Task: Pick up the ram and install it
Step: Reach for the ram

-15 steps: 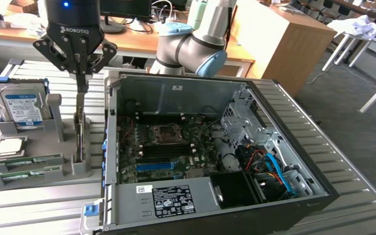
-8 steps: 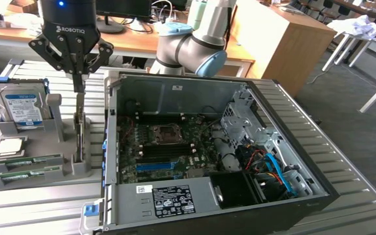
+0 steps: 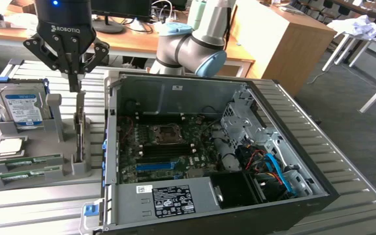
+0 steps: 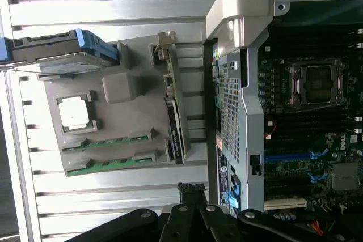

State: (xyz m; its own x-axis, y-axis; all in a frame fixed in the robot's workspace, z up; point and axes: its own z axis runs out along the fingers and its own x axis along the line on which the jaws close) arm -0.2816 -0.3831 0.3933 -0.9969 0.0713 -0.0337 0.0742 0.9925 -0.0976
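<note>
Black Robotiq gripper point(image 3: 76, 84) hangs pointing down w/ jaws pinched fully together, nothing visible between them. In wrist view its tip point(image 4: 191, 190) shows dark over the slats. In ext. view the tip sits right above the top edge of a thin upright card point(image 3: 80, 125), which stands on edge in a grey holder point(image 3: 62, 129). Contact or small gap, can't tell. Wrist view has that card point(image 4: 174, 131) edge-on and dark, along the holder point(image 4: 133, 120) side nearest the PC.

Two green ram sticks point(image 3: 31, 160) stand on edge in parallel slots at the holder's near end in ext. view, one just beside the other. Both are clear of the gripper and neither is held. Wrist view shows the same pair point(image 4: 108, 141) as thin green strips. Just behind them a square silver CPU chip point(image 3: 8, 147) point(image 4: 75, 111) sits in its pocket. Past that, a blue-labelled HDD point(image 3: 21, 105) point(image 4: 62, 55) stands upright at the holder's far end.

Holder rests on a slatted metal table point(image 3: 37, 208), at ext. view's left of an open PC case point(image 3: 305, 161). Inside the case: mobo point(image 3: 175, 159) w/ CPU socket point(image 3: 165, 132) point(image 4: 315, 83) near its middle. Grey and blue UR arm point(image 3: 198, 46) rises behind the case.
</note>
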